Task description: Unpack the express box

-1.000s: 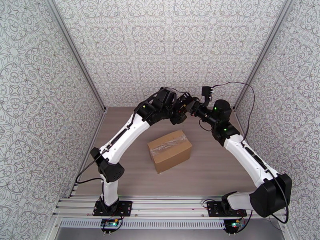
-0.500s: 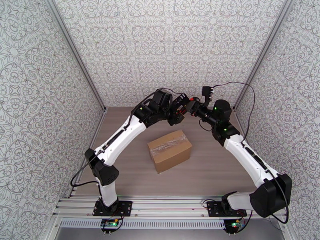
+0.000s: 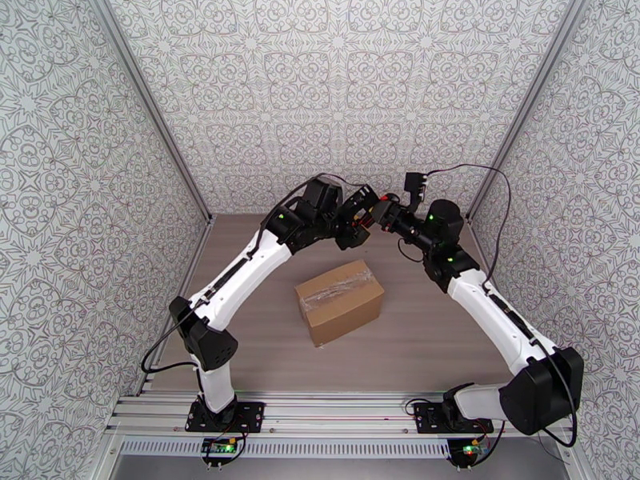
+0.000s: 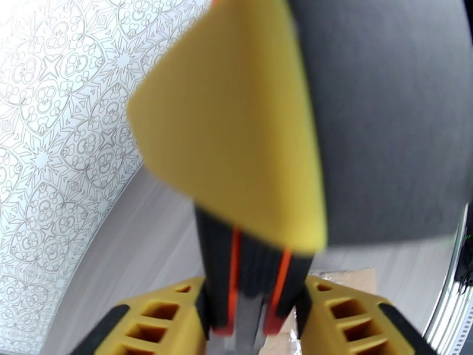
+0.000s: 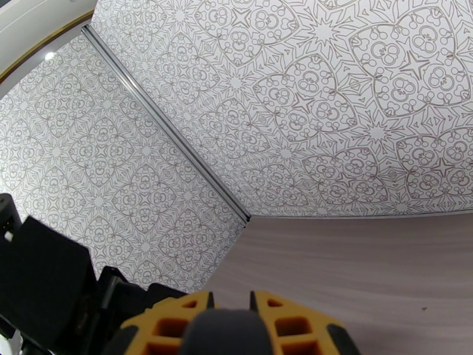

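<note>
1. Your left gripper (image 4: 254,294) pinched the black-and-orange utility knife (image 4: 254,270) above the table's (image 3: 240,330) far end.
2. Your right gripper (image 5: 232,304), fingers nearly together, clamped its dark end.
3. The express box (image 3: 339,302) sat taped shut mid-table, apart from both.

A: What sort of place?
B: A robot lab booth: patterned wall panels (image 3: 336,90) (all three sides) in aluminium posts (image 3: 157,114), wood-look tabletop (image 3: 432,338), slotted mounting rail (image 3: 336,414) at the frame's bottom.
</note>
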